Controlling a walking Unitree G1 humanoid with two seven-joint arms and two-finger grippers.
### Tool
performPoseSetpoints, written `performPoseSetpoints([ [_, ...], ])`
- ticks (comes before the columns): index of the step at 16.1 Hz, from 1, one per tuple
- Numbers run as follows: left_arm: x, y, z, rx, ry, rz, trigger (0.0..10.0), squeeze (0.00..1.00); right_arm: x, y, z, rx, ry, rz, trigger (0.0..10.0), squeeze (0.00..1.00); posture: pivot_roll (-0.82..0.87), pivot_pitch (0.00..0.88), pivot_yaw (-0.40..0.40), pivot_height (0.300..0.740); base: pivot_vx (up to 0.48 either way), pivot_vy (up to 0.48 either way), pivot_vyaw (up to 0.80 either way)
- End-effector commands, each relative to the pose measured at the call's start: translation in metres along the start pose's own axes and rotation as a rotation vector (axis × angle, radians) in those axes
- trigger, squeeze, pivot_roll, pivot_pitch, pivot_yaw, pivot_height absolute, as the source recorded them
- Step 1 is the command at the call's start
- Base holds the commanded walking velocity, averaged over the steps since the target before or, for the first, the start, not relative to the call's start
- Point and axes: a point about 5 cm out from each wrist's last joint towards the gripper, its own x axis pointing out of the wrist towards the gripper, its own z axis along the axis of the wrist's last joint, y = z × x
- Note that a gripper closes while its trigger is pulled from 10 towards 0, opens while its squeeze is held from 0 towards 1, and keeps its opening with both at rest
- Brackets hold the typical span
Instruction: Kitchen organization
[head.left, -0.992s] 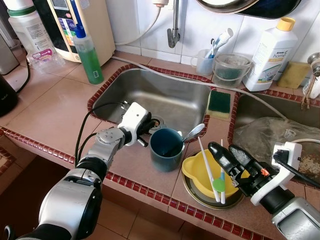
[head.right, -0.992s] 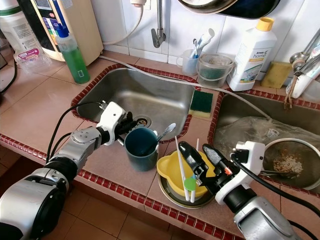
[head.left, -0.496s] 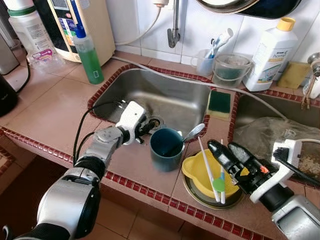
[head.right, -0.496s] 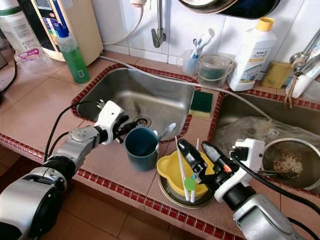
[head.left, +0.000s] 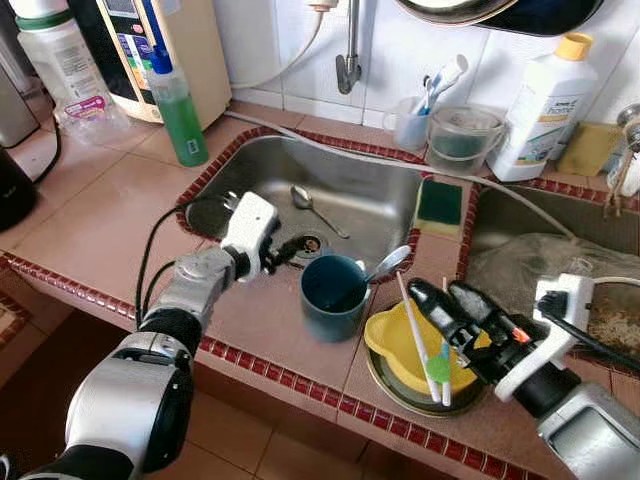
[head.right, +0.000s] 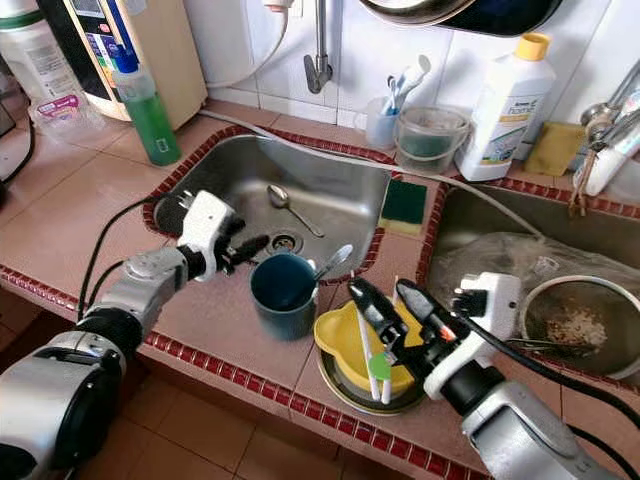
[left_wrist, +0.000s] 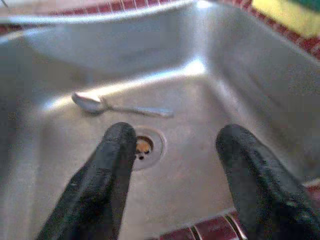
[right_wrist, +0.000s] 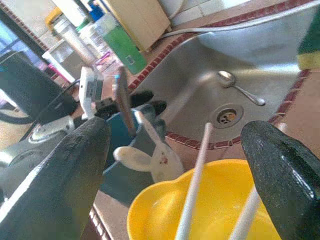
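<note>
From the left eye view, the left end effector (head.left: 283, 251) hovers at the near rim of the sink (head.left: 400, 205), its fingers parted and holding nothing. A loose spoon (head.left: 316, 206) lies on the sink floor, at about one o'clock from that end effector and just beyond the drain (head.left: 311, 243). The blue mug (head.left: 333, 297) stands on the tiled table (head.left: 100, 215) at about four o'clock from it, with a second spoon leaning inside.

In the right eye view, the right end effector (head.right: 392, 308) hangs spread wide and empty over the yellow bowl (head.right: 352, 362), which sits in a metal dish (head.right: 345, 393) with two white sticks (head.right: 362, 338) propped across it. The bowl is at about four o'clock from the mug.

The left wrist view looks along two open black fingers (left_wrist: 102, 184) at the wet steel basin, the loose spoon lying flat past the drain.

The right wrist view shows the bowl close under the wide-open fingers (right_wrist: 64, 177), with a small rabbit-shaped piece (right_wrist: 147, 155) on the side of the mug behind.

To my eye the loose spoon is light, stiff and thin, and lying flat on slick steel it would likely skid; I'd pinch it across the handle near the neck. The bowl looks like light plastic, best taken by the rim, though the sticks may roll off.
</note>
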Motion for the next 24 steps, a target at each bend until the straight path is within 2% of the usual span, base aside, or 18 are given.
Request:
performPoseSetpoints([
  [1,-0.003,0.008,0.008,0.007,-0.038,0.025,10.0,1.00,0.001,0.001,0.000,-0.013,0.001,0.007,10.0,0.00,-0.29,0.079,0.050,0.740,0.000,0.000,0.00],
  [2,-0.005,0.011,0.010,0.010,-0.052,0.031,10.0,1.00,0.001,0.001,0.001,-0.019,0.002,0.013,10.0,0.00,-0.28,0.077,0.052,0.740,0.000,0.000,0.00],
  [4,-0.010,0.017,0.014,0.003,-0.092,0.029,10.0,0.00,0.004,0.003,0.000,-0.037,0.015,0.050,10.0,0.00,-0.28,0.069,0.059,0.740,0.000,0.000,0.00],
  [7,-0.017,0.021,0.018,0.015,-0.142,0.026,10.0,0.00,0.007,0.009,-0.001,-0.050,0.032,0.111,10.0,0.00,-0.28,0.062,0.062,0.740,0.000,0.000,0.00],
  [10,-0.029,0.028,0.025,0.034,-0.231,0.075,10.0,0.00,0.011,0.011,0.000,-0.104,0.015,0.140,10.0,0.00,-0.27,0.054,0.066,0.740,0.000,0.000,0.00],
  [13,-0.036,0.028,0.030,0.042,-0.283,0.078,10.0,0.00,0.016,0.010,0.001,-0.123,-0.004,0.143,10.0,0.00,-0.26,0.047,0.060,0.740,0.000,0.000,0.00],
  [15,-0.050,0.012,0.040,0.053,-0.359,0.041,10.0,0.00,0.036,0.008,0.002,-0.155,-0.071,0.112,10.0,0.00,-0.23,0.043,0.049,0.740,0.000,0.000,0.00],
  [17,-0.055,0.005,0.038,0.062,-0.367,0.014,10.0,0.00,0.039,0.008,0.001,-0.139,-0.081,0.113,10.0,0.00,-0.22,0.039,0.043,0.740,0.000,0.000,0.00],
  [19,-0.070,-0.012,0.030,0.076,-0.370,-0.074,10.0,0.00,0.045,0.009,-0.002,-0.115,-0.094,0.113,10.0,0.00,-0.21,0.035,0.037,0.740,0.000,0.000,0.00],
  [22,-0.083,-0.027,0.030,0.054,-0.368,-0.157,10.0,0.00,0.047,0.008,-0.006,-0.106,-0.098,0.110,10.0,0.00,-0.20,0.036,0.034,0.740,0.000,0.000,0.00],
  [23,-0.089,-0.034,0.032,0.037,-0.373,-0.186,10.0,0.00,0.048,0.006,-0.007,-0.104,-0.105,0.105,10.0,0.00,-0.20,0.037,0.036,0.740,0.000,0.000,0.00],
  [24,-0.100,-0.048,0.037,0.010,-0.399,-0.238,10.0,0.00,0.048,0.004,-0.009,-0.094,-0.115,0.093,10.0,0.00,-0.20,0.044,0.039,0.740,0.000,0.000,0.00],
])
